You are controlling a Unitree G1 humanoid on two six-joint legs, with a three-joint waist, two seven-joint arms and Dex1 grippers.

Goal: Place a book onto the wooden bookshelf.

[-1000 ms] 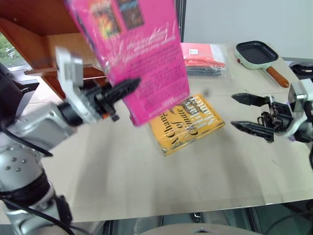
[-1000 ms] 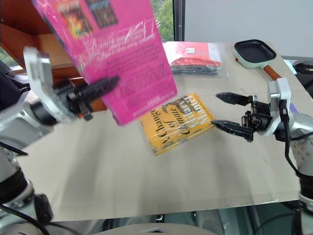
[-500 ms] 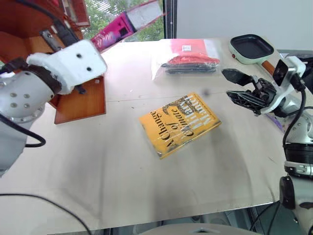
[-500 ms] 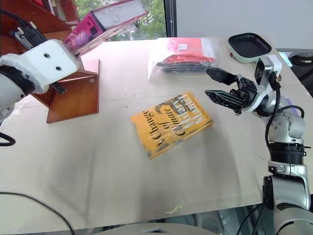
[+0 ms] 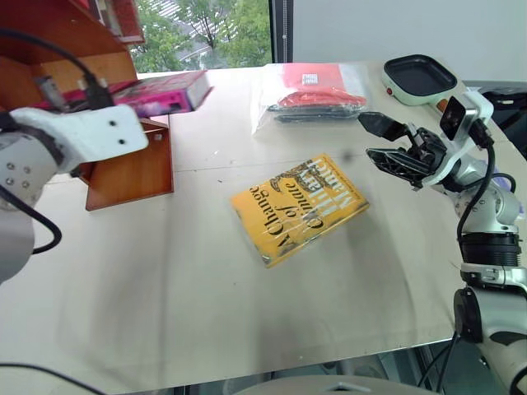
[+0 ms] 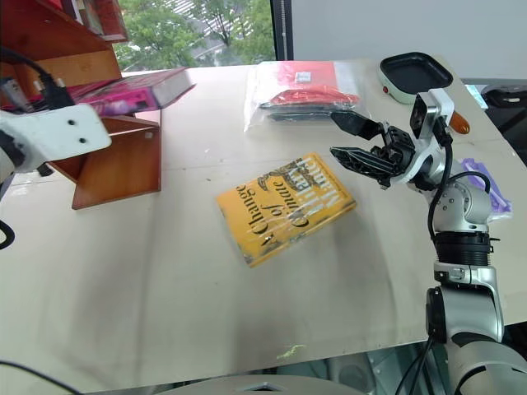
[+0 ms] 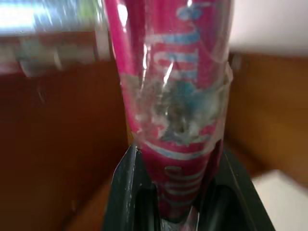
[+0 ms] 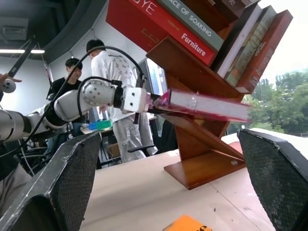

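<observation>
The left hand (image 7: 175, 192) is pinching the bright magenta-pink paperback book (image 5: 160, 92) flat, long axis level, pointing into the reddish-brown wooden bookshelf (image 5: 132, 169); the right hand (image 5: 387, 141) is hanging spread, well apart

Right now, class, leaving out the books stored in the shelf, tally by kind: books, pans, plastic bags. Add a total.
Books: 2, the pink book in the left fingers and the yellow book
Pans: 1, the pan
Plastic bags: 1, the plastic bag
Total: 4
</observation>
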